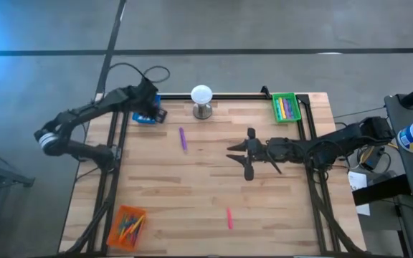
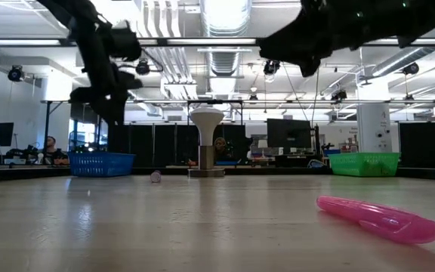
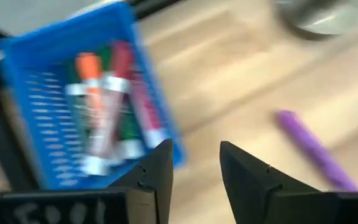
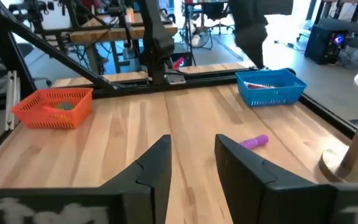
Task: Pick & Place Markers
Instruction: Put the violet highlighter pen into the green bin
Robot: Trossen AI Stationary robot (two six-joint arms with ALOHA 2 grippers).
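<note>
Two-arm marker sorting, seen at the instant after a deposit. The left gripper (image 1: pixel 151 107) hangs over the blue tray (image 1: pixel 148 115) at the far left edge of the table (image 1: pixel 192 193). Its fingers stand apart and hold nothing, as the left wrist view confirms. Several markers, orange, red and green among them, lie in that tray (image 3: pixel 104 118). The step in hand on this side therefore appears to be the approach to the loose purple marker.

The right gripper (image 1: pixel 241 154) reaches toward the middle of the table from the right, raised above the boards. Its fingers are parted with nothing between them, and they point toward the purple marker (image 4: pixel 254 142). That marker lies loose on the wood (image 1: pixel 183 138), between the two grippers and just near of the white ball on its metal stand (image 1: pixel 201 100).

A pink marker (image 1: pixel 229 218) lies alone toward the near edge, well apart from both arms; it fills the foreground of the low view (image 2: pixel 380 217). The green tray (image 1: pixel 286 107) at the far right and the orange tray (image 1: pixel 126 226) at the near left already hold markers.

Judged next move: either gripper must descend over a loose marker, align its fingers across the barrel, and close.

No brand, label or legible writing can be made out; pale marks on the gripper bodies in the wrist views are unreadable.
</note>
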